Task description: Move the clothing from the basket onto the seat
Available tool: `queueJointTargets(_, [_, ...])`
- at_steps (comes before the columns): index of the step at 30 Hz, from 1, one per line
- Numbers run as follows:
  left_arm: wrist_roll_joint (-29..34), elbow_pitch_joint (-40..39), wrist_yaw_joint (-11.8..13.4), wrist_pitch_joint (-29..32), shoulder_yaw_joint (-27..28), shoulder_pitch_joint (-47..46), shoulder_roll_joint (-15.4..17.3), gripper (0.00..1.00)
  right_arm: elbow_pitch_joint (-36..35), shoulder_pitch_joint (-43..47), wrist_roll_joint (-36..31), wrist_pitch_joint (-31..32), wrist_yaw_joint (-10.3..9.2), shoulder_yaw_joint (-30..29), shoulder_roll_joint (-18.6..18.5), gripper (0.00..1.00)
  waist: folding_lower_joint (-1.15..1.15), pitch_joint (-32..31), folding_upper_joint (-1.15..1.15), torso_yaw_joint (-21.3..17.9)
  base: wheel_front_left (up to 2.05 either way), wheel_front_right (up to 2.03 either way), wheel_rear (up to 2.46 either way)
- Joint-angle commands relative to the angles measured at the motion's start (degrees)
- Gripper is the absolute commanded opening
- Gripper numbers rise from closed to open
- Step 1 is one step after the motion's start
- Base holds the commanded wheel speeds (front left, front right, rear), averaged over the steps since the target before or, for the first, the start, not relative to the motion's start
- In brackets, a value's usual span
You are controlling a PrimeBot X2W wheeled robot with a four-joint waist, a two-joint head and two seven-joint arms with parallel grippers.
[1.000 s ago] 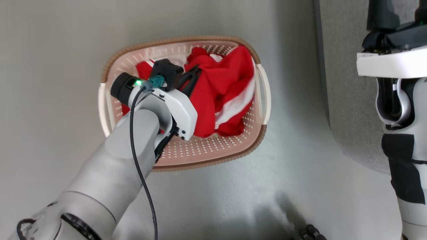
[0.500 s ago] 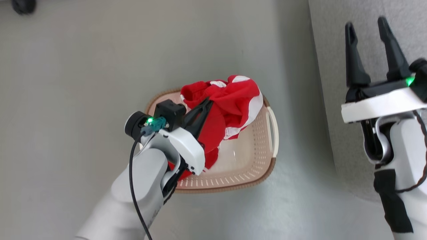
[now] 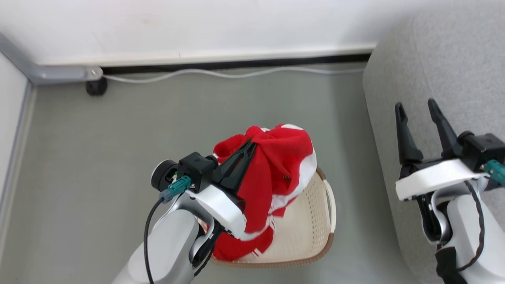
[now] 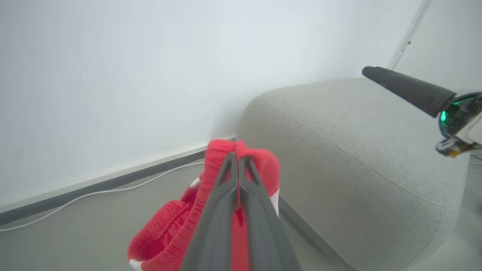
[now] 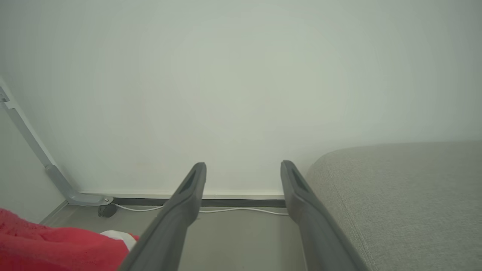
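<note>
Pinching a bunched fold of the clothing, the clenched left pincer holds it hanging over the basket, apparently to clear the rim toward the seat, where the right pincer hovers spread and empty.

Wht wall; grey floor; cable
</note>
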Motion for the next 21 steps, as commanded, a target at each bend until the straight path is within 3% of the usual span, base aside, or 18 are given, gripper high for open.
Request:
queueJointTargets(1, [1.2,-3.7,-0.4,-0.6,2.5,0.4,1.2,0.00,-0.8,1.5,0.1,-0.3,0.24,1.0,0.2,1.00,0.00,-4.3,0.00,1.0,0.00,0.00,0.00])
queueJointTargets(10, [2.5,-12.0,-0.4,-0.6,3.8,0.2,2.0,0.00,0.6,5.2,0.5,-0.3,0.24,2.0,0.8,1.00,0.00,-8.8,0.00,1.4,0.00,0.00,0.00])
queueJointTargets(21, [2.9,-20.3,-0.4,-0.6,3.4,-8.1,3.5,0.00,1.2,7.0,0.7,-0.3,0.24,2.2,1.2,1.00,0.00,-9.6,0.00,2.0,0.00,0.00,0.00])
